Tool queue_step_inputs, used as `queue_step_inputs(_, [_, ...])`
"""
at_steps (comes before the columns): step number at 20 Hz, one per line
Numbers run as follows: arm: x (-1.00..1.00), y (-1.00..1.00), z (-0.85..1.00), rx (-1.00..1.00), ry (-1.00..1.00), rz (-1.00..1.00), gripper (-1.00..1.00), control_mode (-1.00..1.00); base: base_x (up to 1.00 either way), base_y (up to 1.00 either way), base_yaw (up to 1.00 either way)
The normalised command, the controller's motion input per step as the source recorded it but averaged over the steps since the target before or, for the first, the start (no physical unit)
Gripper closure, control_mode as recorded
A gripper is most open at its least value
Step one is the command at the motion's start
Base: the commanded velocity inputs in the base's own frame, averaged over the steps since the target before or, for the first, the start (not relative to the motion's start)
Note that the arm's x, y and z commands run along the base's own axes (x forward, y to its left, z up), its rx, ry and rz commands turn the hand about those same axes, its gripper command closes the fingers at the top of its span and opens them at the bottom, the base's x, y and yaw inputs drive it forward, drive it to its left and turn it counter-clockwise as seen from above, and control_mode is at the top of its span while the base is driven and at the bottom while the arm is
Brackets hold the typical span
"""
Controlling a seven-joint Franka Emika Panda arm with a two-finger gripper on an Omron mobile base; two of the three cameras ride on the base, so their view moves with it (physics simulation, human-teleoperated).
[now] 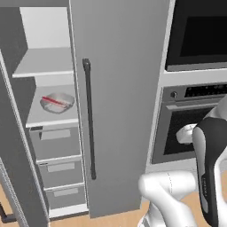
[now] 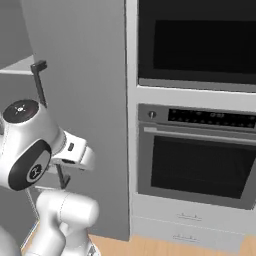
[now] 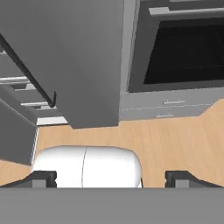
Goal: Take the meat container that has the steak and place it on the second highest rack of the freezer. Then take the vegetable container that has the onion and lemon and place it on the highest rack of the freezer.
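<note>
Two dark fingertips of the gripper (image 3: 111, 179) stand wide apart, empty, above the wooden floor (image 3: 175, 140). Inside the tall grey freezer (image 1: 119, 102), the clear container holding the flat red steak (image 1: 55, 102) sits on the lower open shelf (image 1: 51, 116); the highest rack (image 1: 44, 66) is bare.

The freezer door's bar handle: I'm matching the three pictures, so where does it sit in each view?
Left base view: the bar handle stands upright, left of centre.
Right base view: bar handle near the left edge.
Hand view: bar handle slants across the upper left.
Shared landmark: the oven, right of the handle.
</note>
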Motion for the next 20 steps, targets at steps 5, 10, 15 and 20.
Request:
queue_step_inputs(5, [0.00,0.00,0.00,0.00,0.00,0.00,-1.00,1.00,0.41,-1.00,-0.08])
queue_step_inputs(10, [0.00,0.00,0.00,0.00,0.00,0.00,-1.00,1.00,0.53,-1.00,0.00])
queue_step_inputs(15, [0.00,0.00,0.00,0.00,0.00,0.00,-1.00,1.00,0.34,-1.00,0.00])
queue_step_inputs(20, [0.00,0.00,0.00,0.00,0.00,0.00,-1.00,1.00,0.00,-1.00,0.00])
